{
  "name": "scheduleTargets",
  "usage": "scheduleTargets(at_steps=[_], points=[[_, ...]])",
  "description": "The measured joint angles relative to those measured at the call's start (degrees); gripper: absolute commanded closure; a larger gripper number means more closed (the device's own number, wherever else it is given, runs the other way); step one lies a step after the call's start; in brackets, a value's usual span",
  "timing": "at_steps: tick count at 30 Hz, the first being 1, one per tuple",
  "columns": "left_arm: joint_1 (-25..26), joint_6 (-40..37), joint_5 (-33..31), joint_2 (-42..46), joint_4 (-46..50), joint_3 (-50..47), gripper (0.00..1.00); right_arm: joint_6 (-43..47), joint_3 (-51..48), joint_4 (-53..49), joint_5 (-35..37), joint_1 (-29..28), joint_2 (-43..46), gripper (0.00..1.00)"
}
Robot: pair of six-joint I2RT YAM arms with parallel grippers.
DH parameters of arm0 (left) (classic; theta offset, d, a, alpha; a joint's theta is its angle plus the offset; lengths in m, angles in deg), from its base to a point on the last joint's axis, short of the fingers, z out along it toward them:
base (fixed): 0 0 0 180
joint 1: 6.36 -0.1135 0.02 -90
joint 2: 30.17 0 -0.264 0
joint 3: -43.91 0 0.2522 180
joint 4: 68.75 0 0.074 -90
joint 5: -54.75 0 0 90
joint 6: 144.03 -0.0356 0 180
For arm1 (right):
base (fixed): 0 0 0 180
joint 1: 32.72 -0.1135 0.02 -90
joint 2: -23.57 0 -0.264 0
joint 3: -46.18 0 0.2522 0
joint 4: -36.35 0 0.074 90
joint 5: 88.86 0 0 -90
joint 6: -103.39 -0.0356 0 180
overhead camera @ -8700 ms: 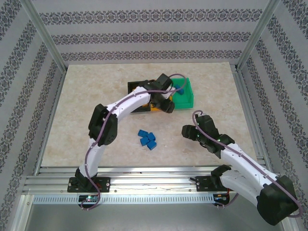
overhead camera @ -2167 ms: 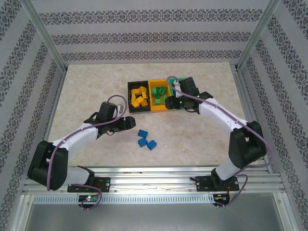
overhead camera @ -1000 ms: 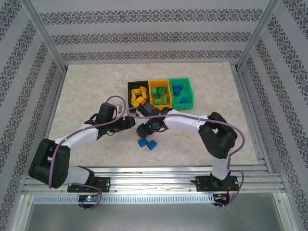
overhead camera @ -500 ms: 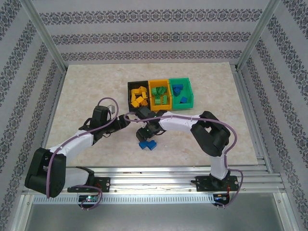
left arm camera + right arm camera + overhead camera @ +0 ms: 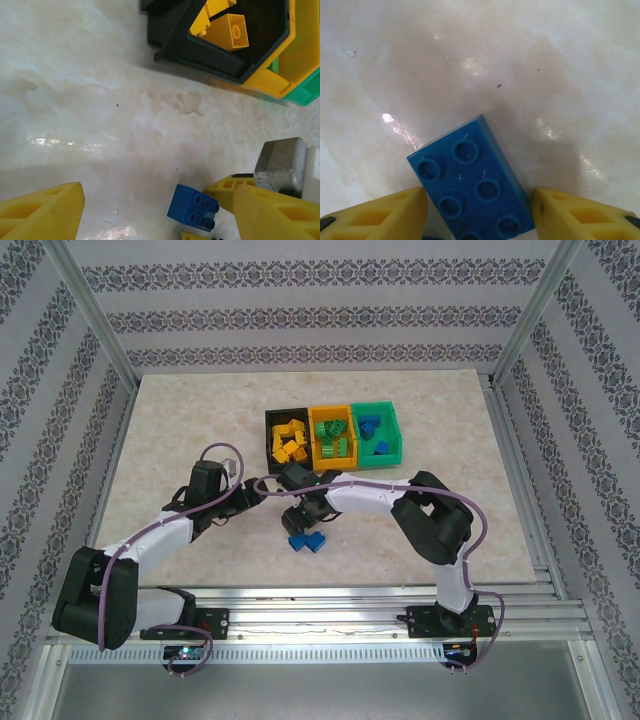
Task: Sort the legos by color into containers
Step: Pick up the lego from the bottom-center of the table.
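Near the front of the table, the top view has the right gripper low over the loose blue legos, short of the containers. Its wrist view alone shows fingers spread to either side of one blue brick. The left gripper, jaws wide apart, faces the black bin holding yellow bricks.

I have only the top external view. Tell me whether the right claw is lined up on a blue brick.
Observer: Yes. In the right wrist view a blue lego lies studs up between the two fingers of the right claw, whose jaws are open on either side of it.
Operator: Now report the left claw.
Observer: In the left wrist view the left claw is open wide and grips nothing.
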Motion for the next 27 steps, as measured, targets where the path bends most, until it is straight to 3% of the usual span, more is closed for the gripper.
scheduleTargets(at_steps=[12,19,27], points=[[-0.24,-0.04,0.61,-1.4,-0.5,0.0,0.22,-2.71,-0.48,0.26,1.68,0.07,0.2,0.52],[-0.24,-0.09,1.55,-2.93,-0.57,0.52,0.22,-4.55,-8.11,6.69,1.88,1.84,4.85,0.58],[-0.28,-0.04,2.71,-4.7,-1.22,0.74,0.23,-7.32,-14.43,7.45,3.39,6.38,10.08,0.61]])
